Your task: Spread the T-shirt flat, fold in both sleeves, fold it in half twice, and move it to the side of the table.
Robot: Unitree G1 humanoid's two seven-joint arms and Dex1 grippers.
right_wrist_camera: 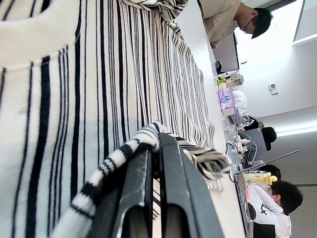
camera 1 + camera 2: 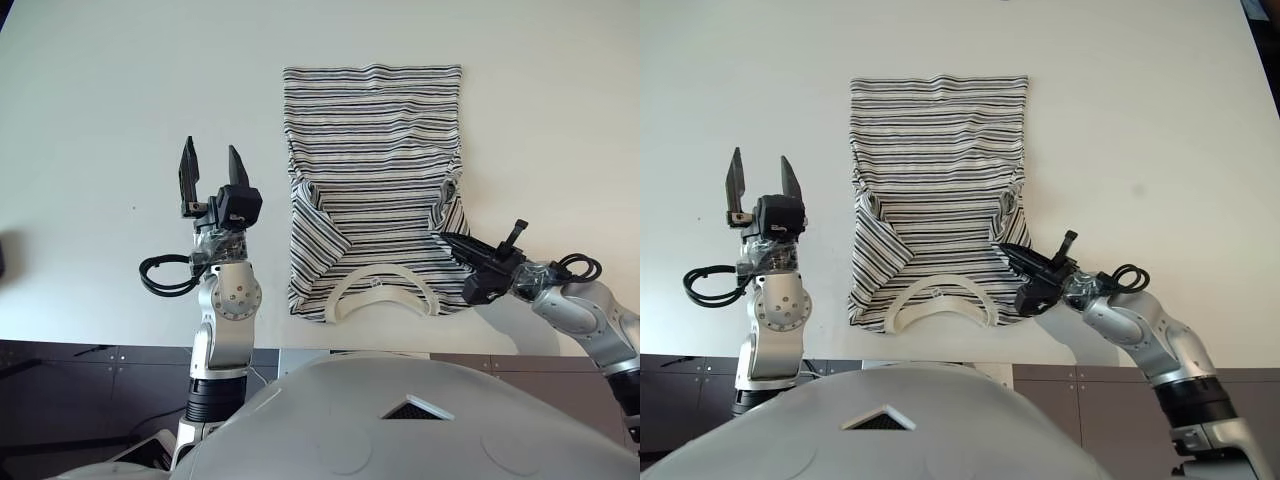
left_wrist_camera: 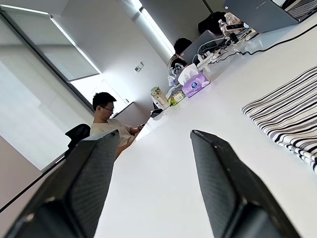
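While your right gripper (image 2: 447, 239) is clamped on the striped T-shirt (image 2: 372, 150), your left gripper (image 2: 211, 150) points level over bare bench (image 2: 110, 110) just to the left of the shirt. Its two fingers are spread wide and hold nothing.

From the head cameras you see the T-shirt lying flat on the white bench. Its hem is at the far end, its white collar (image 2: 382, 288) is at the near edge, and both sleeves are turned in over the body. The right gripper comes in low from the near right corner, with its tips at the folded right sleeve (image 2: 452, 205). From up there you cannot judge the grip.

The right wrist view settles it. The two black fingers (image 1: 171, 168) are pressed together with a fold of striped cloth pinched between them, and the rest of the shirt runs away beneath.

The left wrist view looks between the parted fingers (image 3: 218, 178) along the bench top. It catches the shirt's edge and, at the far end of the bench, a purple tissue box (image 3: 194, 84) and a grey laptop (image 3: 257, 12).
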